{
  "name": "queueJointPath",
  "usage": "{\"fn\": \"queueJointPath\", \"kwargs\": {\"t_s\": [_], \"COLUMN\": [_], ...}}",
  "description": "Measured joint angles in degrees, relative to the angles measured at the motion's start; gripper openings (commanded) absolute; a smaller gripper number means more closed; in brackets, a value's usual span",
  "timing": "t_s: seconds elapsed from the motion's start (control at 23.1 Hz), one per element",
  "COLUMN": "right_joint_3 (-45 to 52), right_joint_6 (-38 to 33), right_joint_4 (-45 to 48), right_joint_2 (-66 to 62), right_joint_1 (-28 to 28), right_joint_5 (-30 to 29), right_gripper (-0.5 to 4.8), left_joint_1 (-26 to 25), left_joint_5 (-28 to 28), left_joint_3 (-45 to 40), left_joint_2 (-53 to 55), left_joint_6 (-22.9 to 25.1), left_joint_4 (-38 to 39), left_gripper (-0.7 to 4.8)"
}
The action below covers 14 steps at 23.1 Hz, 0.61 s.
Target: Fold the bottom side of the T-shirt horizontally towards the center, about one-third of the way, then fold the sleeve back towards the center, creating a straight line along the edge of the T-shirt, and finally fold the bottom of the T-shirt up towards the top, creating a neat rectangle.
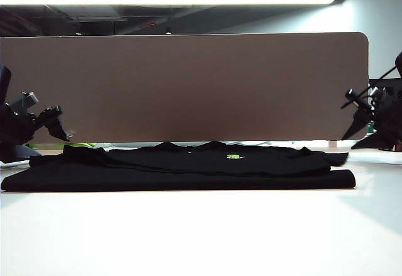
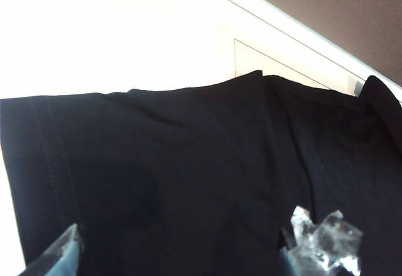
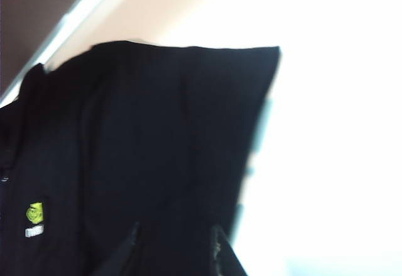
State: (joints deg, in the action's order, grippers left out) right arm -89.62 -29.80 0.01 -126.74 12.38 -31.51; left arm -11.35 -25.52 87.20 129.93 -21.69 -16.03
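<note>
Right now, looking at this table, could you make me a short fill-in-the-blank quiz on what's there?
1. The T-shirt lying on the white table is ____ in colour.
2. Its small chest logo is neon ____.
3. The left gripper hangs over the cloth with jaws ____.
4. Behind the shirt stands a tan ____.

Missing: black; yellow-green; open; divider panel

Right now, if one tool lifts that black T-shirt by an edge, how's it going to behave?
The T-shirt would likely go floppy: it lies flat in soft, wrinkled layers. Lifted by one edge, the stacked folds would probably slide apart. It looks light, thin cloth, so a push would bunch it. The left tool and right tool hover above it.
</note>
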Motion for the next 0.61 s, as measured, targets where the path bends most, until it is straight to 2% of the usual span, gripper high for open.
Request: {"fn": "queueJointPath", "kwargs": {"t_s": [0.61], "right_joint_3": [-3.1], "right_joint_6": [-1.1], "right_joint_4": [1.0], "right_joint_2": [-4.5], "right_joint_1": [-0.2], "right_joint_5": [-0.7], "right_gripper": [1.49], "left_joint_1": [0.0], "left_joint_5": [4.0], "left_joint_3": [0.3], "left_joint_2": [0.0], "left_joint_6": [0.6], "left_joint_4": [1.0], "left_gripper": [3.95]}}
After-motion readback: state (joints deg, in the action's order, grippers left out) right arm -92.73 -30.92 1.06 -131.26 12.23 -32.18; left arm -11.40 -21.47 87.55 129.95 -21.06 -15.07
